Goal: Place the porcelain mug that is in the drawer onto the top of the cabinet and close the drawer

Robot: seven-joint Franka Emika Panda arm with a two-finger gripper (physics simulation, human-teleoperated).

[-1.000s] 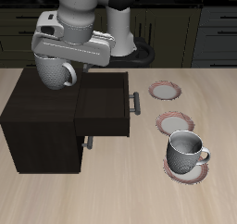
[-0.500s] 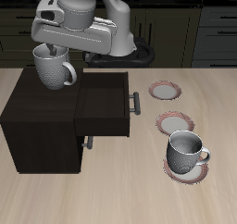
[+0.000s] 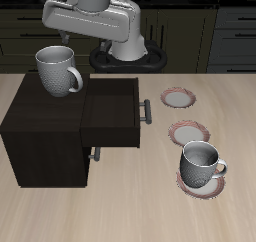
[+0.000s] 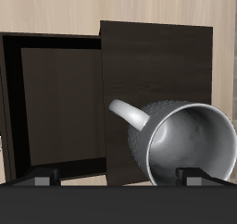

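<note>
You have released pale speckled porcelain mug (image 3: 57,69), fingers (image 4: 193,177) open, on top of dark wooden cabinet (image 3: 40,121); upper drawer (image 3: 118,113) open.

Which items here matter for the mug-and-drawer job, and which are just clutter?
Job items: porcelain mug on top of the cabinet; open drawer; cabinet.
Clutter: second mug on a plate; two more plates.

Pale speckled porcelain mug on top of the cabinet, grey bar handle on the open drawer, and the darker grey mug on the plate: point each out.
Pale speckled porcelain mug (image 3: 56,69): exterior view, outer wall.
Grey bar handle (image 3: 147,111): exterior view, bar's middle.
Darker grey mug (image 3: 198,166): exterior view, outer wall.
</note>
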